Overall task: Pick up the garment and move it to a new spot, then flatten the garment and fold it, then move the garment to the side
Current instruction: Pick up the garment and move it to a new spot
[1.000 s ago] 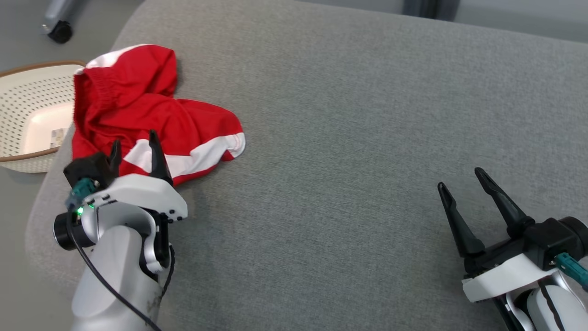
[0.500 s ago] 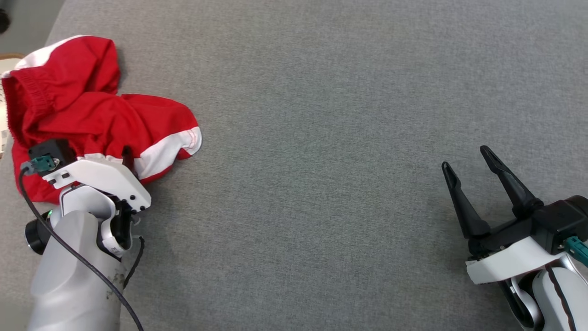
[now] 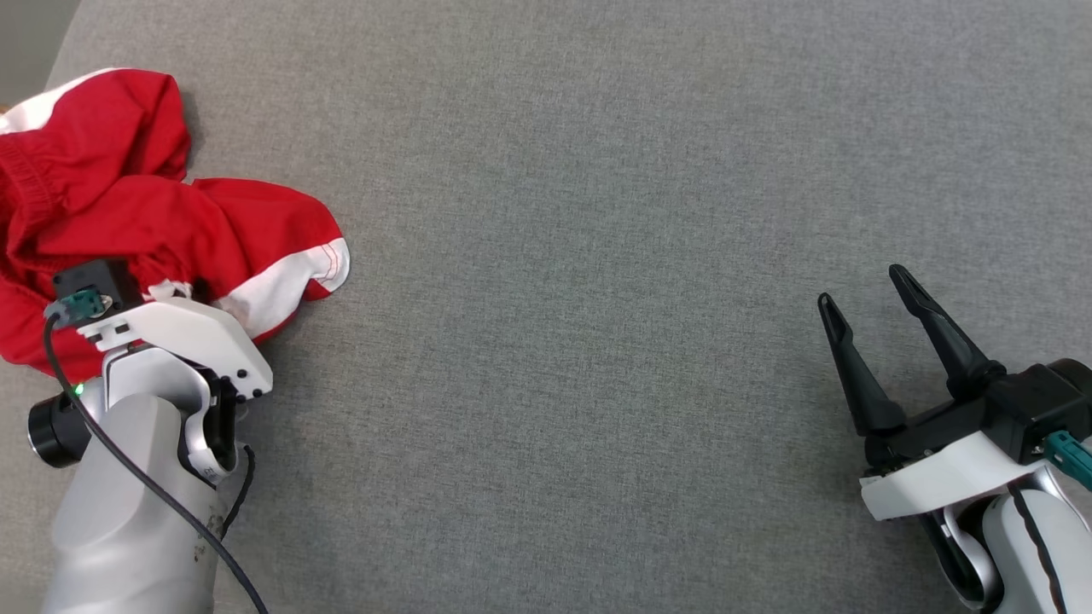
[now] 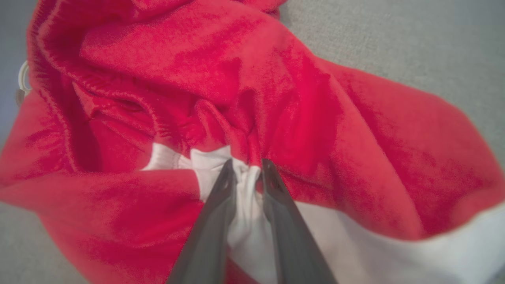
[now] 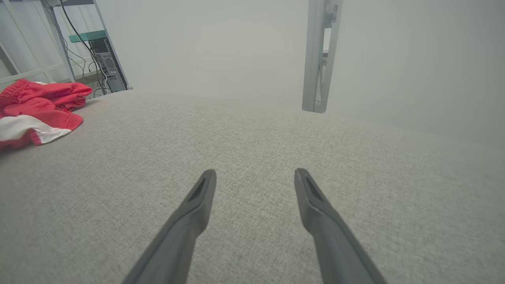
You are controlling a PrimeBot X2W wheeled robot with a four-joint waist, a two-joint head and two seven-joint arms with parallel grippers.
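The garment [image 3: 128, 213] is a crumpled red piece with white bands, lying at the far left of the grey cushion [image 3: 597, 213]. My left gripper [image 4: 246, 171] presses down into it, jaws pinched on a fold of its white band [image 4: 242, 189]. In the head view the left wrist housing [image 3: 171, 337] covers those fingers. The garment [image 5: 35, 110] also lies at the left of the right wrist view. My right gripper [image 3: 866, 294] hovers open over bare cushion at the lower right, far from the garment, with nothing between its fingers [image 5: 203, 189].
The grey cushion's left edge [image 3: 60, 64] runs close behind the garment. In the right wrist view a grey metal post [image 5: 319, 55] and a rack with cables and a computer case [image 5: 104, 59] stand beyond the far edge, before a pale wall.
The head camera has shifted, so the basket and cushion corner left view. My left gripper sank into the garment and its jaws closed on the white band. The right gripper stayed open.
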